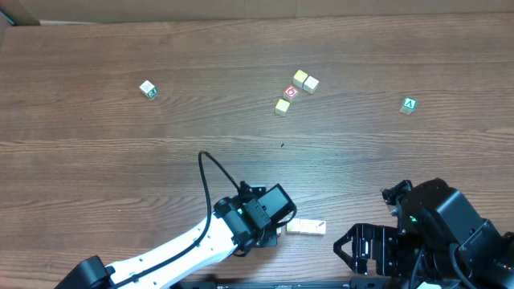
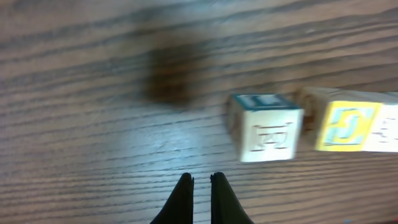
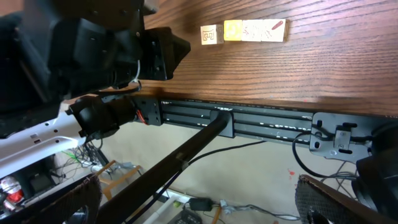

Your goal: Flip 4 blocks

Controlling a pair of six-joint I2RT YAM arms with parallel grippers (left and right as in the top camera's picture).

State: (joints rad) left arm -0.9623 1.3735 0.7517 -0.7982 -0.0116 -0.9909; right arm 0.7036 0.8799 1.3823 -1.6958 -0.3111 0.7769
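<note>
Several small pale wooden blocks [image 1: 306, 227] lie in a tight row near the table's front edge. In the right wrist view the row runs from a cream block [image 3: 208, 34] through a yellow-faced one [image 3: 232, 30] to one with a red-orange mark [image 3: 274, 30]. The left wrist view shows the nearest cream block [image 2: 264, 127], teal on top, with the yellow-faced block [image 2: 346, 126] to its right. My left gripper [image 2: 201, 182] is shut on nothing, just left of the row and not touching it. My right gripper [image 3: 199, 208] hangs wide open above the table, near its front edge.
At the back of the table a red-circle cube [image 1: 291, 92] sits among yellowish cubes [image 1: 301, 78]. A green "A" cube [image 1: 409, 105] is at the back right and a lone white cube [image 1: 148, 89] at the back left. The right arm [image 1: 438, 221] is folded at the front right.
</note>
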